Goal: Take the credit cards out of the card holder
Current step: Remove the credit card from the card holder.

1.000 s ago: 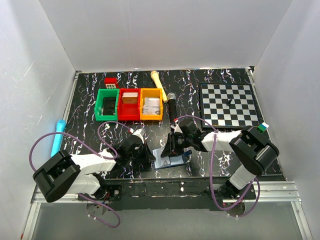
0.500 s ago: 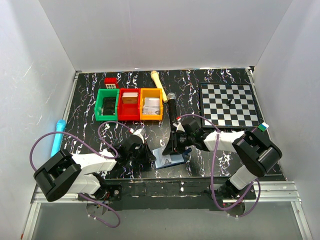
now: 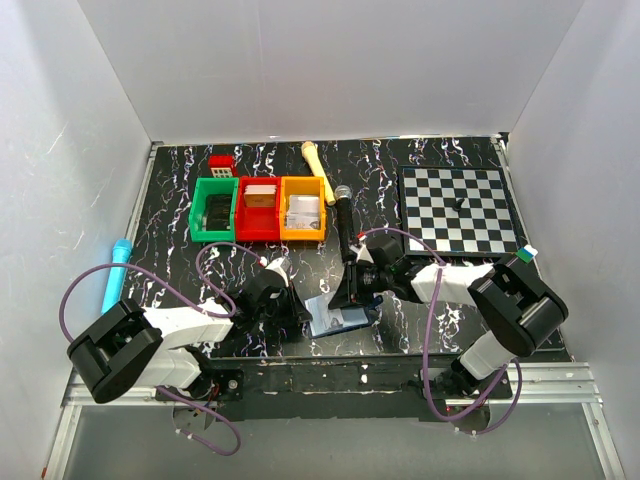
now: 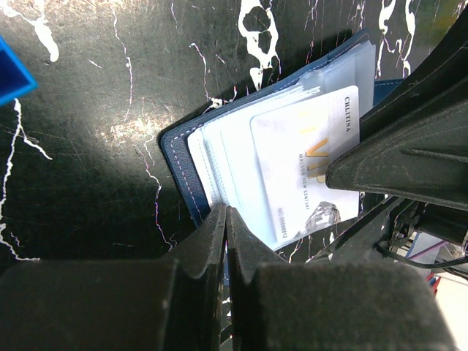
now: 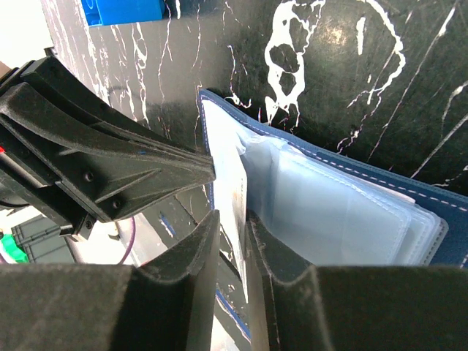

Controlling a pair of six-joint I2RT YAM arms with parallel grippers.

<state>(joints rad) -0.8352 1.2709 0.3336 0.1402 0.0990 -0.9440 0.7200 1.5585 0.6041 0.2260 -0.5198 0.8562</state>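
Where your two arms meet close to the near edge of the table (image 3: 260, 160), the card holder (image 3: 338, 318) lies opened on the black marbled top, about midway between left and right. Your left gripper (image 3: 292, 305) comes at it from the left with its jaws together. The closed tips sit right at the holder's navy edge, and from the left wrist camera you cannot tell whether they pinch a flap or only press on it.

Your right gripper (image 3: 346, 296) reaches in from the right, and its jaws are part open around a credit card (image 4: 300, 161). In the right wrist view the pale card stands on edge in the narrow gap between the two fingers (image 5: 194, 256). The card is whitish with gold lettering, and in the left wrist view it shows over the stack of clear plastic sleeves (image 5: 344, 212) fanned across the holder's inner face.

A small bright blue brick (image 5: 121, 11) lies on the table near the holder. Farther back, left of centre, you have three bins in a row — a green bin (image 3: 213, 210), a red bin (image 3: 258, 208) and an orange bin (image 3: 302, 208) — with a black microphone (image 3: 345, 215) just right of them. A chessboard (image 3: 460, 208) sits towards the far right corner.
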